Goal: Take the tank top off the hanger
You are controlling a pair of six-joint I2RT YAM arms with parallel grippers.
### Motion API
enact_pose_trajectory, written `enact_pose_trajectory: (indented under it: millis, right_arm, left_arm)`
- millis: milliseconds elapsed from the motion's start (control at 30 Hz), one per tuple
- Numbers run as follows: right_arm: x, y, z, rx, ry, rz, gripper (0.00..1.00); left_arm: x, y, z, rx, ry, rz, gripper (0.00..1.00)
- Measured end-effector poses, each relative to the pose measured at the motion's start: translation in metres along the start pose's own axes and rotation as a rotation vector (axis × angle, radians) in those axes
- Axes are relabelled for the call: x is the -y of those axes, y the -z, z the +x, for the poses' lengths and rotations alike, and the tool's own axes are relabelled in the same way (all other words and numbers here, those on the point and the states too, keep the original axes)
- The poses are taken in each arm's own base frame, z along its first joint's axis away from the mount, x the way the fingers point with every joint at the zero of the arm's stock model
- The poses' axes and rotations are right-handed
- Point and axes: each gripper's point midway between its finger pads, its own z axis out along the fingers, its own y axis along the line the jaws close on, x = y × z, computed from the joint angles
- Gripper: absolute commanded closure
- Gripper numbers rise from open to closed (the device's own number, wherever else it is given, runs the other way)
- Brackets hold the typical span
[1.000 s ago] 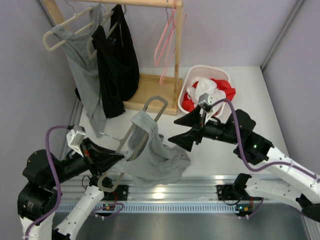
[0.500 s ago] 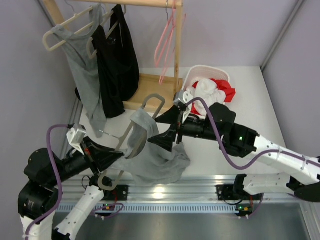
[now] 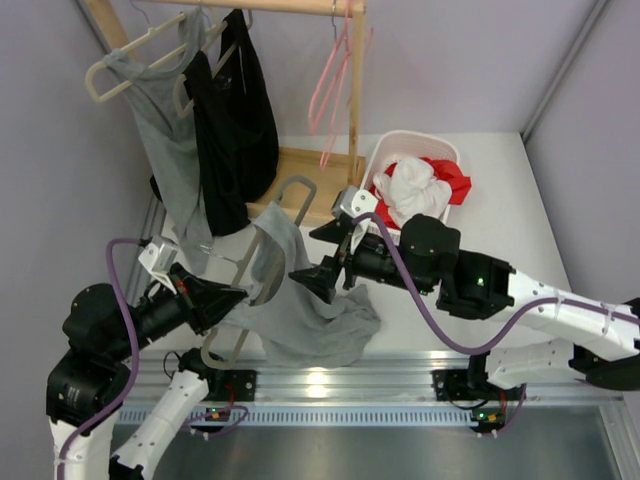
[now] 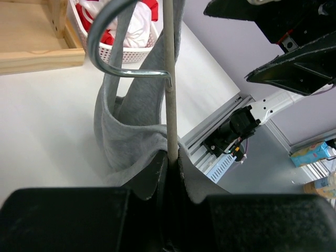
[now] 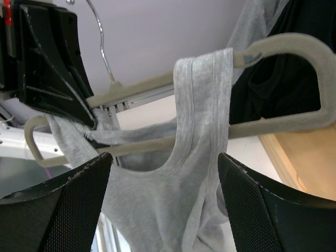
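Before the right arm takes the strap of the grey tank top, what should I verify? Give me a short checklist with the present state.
1. Left gripper fingers clamp the hanger: ok.
2. Right gripper fingers stand open: ok.
3. Strap lies ahead between the right fingers: ok.
4. Right fingers touch the strap: cannot tell.
5. Tank top is free of the hanger: not ok, strap over its arm.

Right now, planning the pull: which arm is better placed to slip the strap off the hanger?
Right. The right hand, open, faces the tank top strap; the left hand is shut on the hanger.
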Motion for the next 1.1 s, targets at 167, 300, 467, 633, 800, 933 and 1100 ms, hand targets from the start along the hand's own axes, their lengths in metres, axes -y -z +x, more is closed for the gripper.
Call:
enact_pose_trajectory:
  millis: [167, 300, 467, 633, 800, 933, 1100]
  right_arm:
    - [0.003, -0.017, -0.006, -0.008, 0.053, 0.03, 0.19]
    - [0.011, -0.029, -0.003, -0.028, 0.098, 0.07, 0.19]
    - [0.019, -0.04, 0.003, -0.061, 0.142, 0.112, 0.23]
    - [0.028, -0.045, 0.002, -0.07, 0.179, 0.155, 0.89]
    - [0.034, -0.045, 0.0, -0.07, 0.184, 0.191, 1.0]
    - [0.039, -0.043, -0.002, -0.07, 0.182, 0.221, 1.0]
    - [0.041, -0.039, -0.018, -0.042, 0.177, 0.238, 1.0]
  left_arm:
    - [0.0, 0.0, 0.001, -0.005, 0.004, 0.001, 1.0]
    - [0.001, 0.0, 0.002, -0.011, 0.005, 0.01, 1.0]
    - [0.003, -0.001, 0.004, -0.018, 0.009, 0.019, 1.0]
    - [0.005, 0.0, 0.007, -0.03, 0.015, 0.034, 1.0]
    - [0.007, 0.0, 0.007, -0.034, 0.016, 0.044, 1.0]
    - [0.007, 0.0, 0.008, -0.036, 0.016, 0.048, 1.0]
    - [0.004, -0.003, 0.016, -0.057, 0.027, 0.054, 1.0]
